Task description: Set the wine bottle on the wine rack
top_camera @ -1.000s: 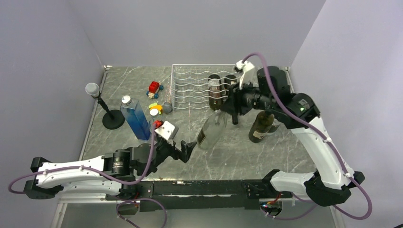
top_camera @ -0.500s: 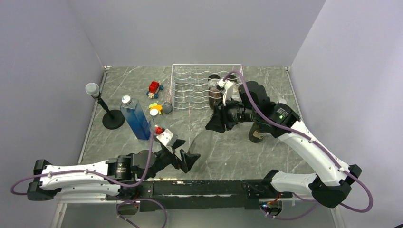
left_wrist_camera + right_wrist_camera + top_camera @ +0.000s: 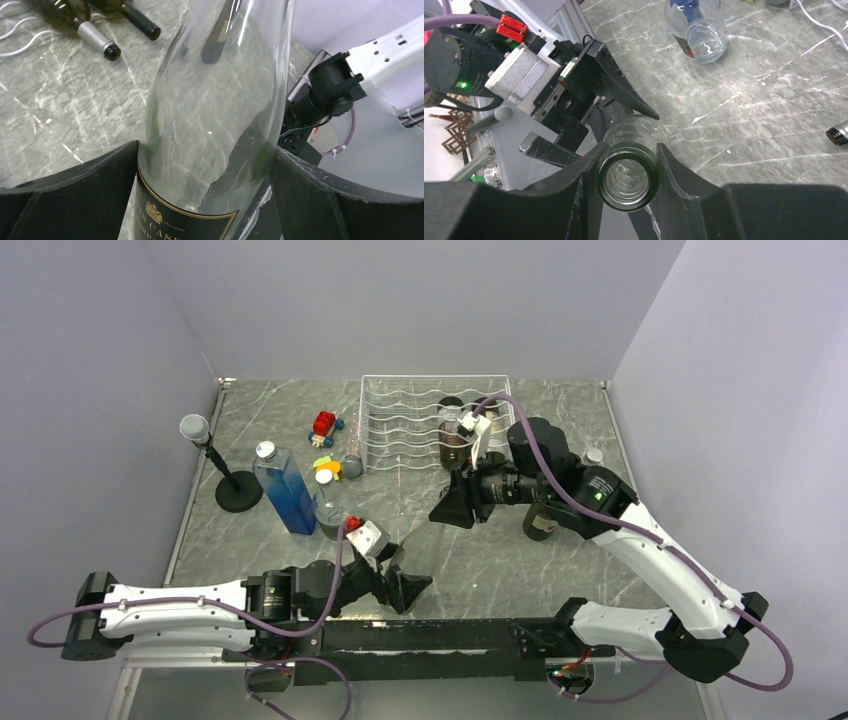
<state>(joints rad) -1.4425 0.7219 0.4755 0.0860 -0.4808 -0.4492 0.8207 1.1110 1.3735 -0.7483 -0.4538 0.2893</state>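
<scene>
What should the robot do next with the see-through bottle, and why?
Probably close the left gripper on the wine bottle's body, then let go of its neck with the right gripper. The right gripper is shut on its neck, the left gripper has fingers either side of its body, and the bottle is on the near side, far from the rack's free grooves.

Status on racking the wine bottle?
Done: two dark bottles lie on the wine rack. In hand: right gripper, jaws shut on the clear wine bottle at its neck; left gripper, jaws wide around its body. Left: pass it to the left gripper, then carry it to a free groove.
</scene>
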